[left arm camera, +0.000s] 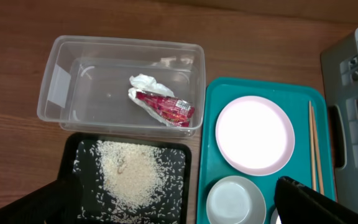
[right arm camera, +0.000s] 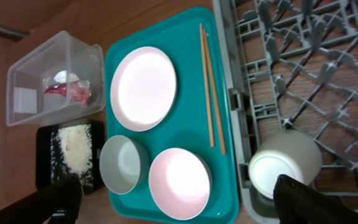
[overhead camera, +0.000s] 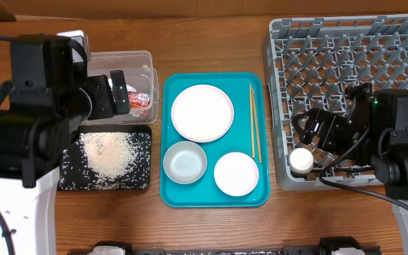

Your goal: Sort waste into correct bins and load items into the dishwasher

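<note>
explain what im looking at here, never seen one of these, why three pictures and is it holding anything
These are two robot arms at a wooden table, each ending in a two-finger gripper. One picture is from a fixed camera overhead; the other two come from cameras on the wrists, looking down past each arm's own fingers.

The left gripper hangs open over a clear plastic tub holding a crumpled red-and-white wrapper. Beside the tub, a black tray carries loose rice.

In the middle, a teal tray holds a white plate, two small bowls and wooden chopsticks.

The right gripper is open over the grey dish rack, next to a small white cup lying in it. Neither gripper holds anything.
</note>
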Robot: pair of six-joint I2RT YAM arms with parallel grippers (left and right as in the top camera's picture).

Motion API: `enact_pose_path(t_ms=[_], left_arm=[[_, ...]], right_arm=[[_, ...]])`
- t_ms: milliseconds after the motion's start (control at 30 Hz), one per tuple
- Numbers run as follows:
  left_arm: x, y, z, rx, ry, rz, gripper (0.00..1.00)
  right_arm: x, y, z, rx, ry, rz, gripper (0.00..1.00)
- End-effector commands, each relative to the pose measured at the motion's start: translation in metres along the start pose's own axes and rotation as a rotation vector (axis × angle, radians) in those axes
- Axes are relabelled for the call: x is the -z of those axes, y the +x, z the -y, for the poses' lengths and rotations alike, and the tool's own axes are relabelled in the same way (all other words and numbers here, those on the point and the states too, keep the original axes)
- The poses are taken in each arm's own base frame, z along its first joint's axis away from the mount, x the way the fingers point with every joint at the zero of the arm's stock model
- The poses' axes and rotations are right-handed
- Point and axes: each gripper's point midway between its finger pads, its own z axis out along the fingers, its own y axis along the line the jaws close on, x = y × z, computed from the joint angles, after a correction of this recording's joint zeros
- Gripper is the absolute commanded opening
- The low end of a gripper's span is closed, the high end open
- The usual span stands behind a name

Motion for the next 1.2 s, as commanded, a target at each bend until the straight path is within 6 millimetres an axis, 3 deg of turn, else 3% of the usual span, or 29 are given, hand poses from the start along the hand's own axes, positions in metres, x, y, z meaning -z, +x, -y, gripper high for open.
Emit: enact_pose_path(t_ms=[0, 200, 300, 433, 533, 667, 767, 867, 967, 1167], left_arm=[[-0.012, 0.001, 0.002, 0.002, 0.002, -0.033, 1.0], [-0.018, 0.001, 0.003, 0.001, -0.001, -0.048, 1.0], [-0.021, 0.001, 0.003, 0.0, -0.003, -0.055, 1.0], [-0.024, 0.001, 0.003, 0.0, -0.004, -0.062, 1.0], [-0.024, 0.001, 0.003, 0.0, -0.005, -0.064, 1.0], [-0.024, 0.001, 0.003, 0.0, -0.005, -0.064, 1.0], [-0.024, 0.001, 0.003, 0.0, -0.005, -0.064, 1.0], [-0.024, 0.001, 0.003, 0.0, -0.005, -0.064, 1.0], [-0.024, 0.001, 0.003, 0.0, -0.005, -0.064, 1.0], [-0.024, 0.001, 0.003, 0.0, -0.005, -0.064, 1.0]], right_arm=[[0.002, 0.004, -0.014, 0.01, -0.074, -0.022, 1.0], [0.002, 0.007, -0.016, 0.007, -0.09, -0.037, 1.0], [0.003, 0.013, -0.008, -0.003, -0.054, -0.057, 1.0], [0.01, 0.014, -0.009, 0.121, -0.059, -0.033, 1.0], [0.025, -0.003, -0.023, 0.311, -0.096, 0.103, 1.0], [0.063, -0.024, -0.048, 0.54, -0.127, 0.367, 1.0], [0.093, -0.024, -0.055, 0.601, -0.129, 0.538, 1.0], [0.108, -0.013, -0.047, 0.617, -0.099, 0.647, 1.0], [0.105, 0.003, -0.029, 0.607, -0.053, 0.694, 1.0], [0.058, 0.037, 0.002, 0.611, -0.078, 0.701, 1.0]])
